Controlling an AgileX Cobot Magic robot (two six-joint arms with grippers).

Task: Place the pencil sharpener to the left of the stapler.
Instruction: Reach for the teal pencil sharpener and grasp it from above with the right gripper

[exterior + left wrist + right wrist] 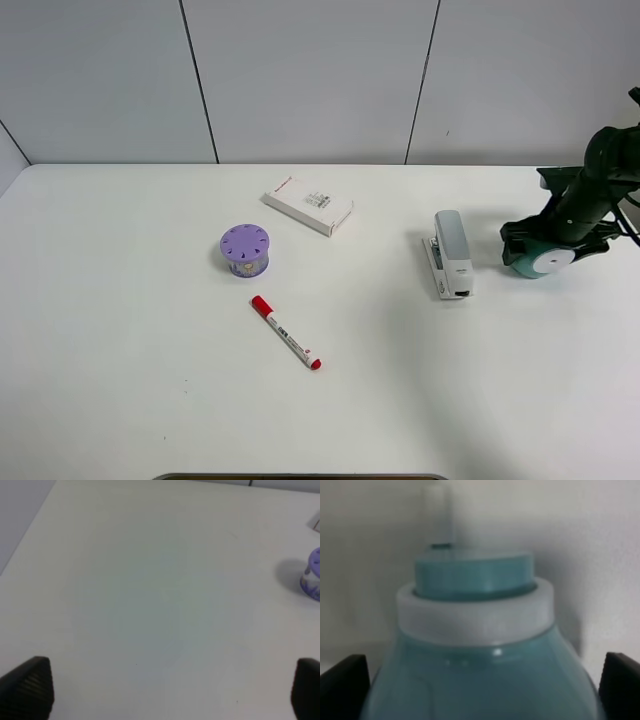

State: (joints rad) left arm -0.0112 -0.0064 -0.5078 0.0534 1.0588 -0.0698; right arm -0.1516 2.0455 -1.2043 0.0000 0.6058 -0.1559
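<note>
Checking your right gripper (480,690) first: its black fingers (342,685) stand wide apart with the pencil sharpener (475,640) between them; I cannot confirm from these views that either pad bears on the teal body, so I log it as straddling, not clamped.

Operator: And where does the sharpener sit?

Inspector: On the table (130,400), just right of the stapler (452,254) as the high camera sees it; apart from it, white face towards that camera; that is the wrong side. Your left gripper (170,690) hangs spread wide over bare table, holding nothing; it sits beyond the purple holed cylinder (245,249) from the stapler.

Operator: So what is done, and what is left?

Inspector: My judgement: the approach is made; the grasp, the lift, the carry across the stapler and the set-down are all outstanding. Left of the stapler lie the cylinder, a white box (308,204) and a red marker (285,333); the bare patch between them and the stapler looks adequate; keep your carry clear of the stapler's top.
</note>
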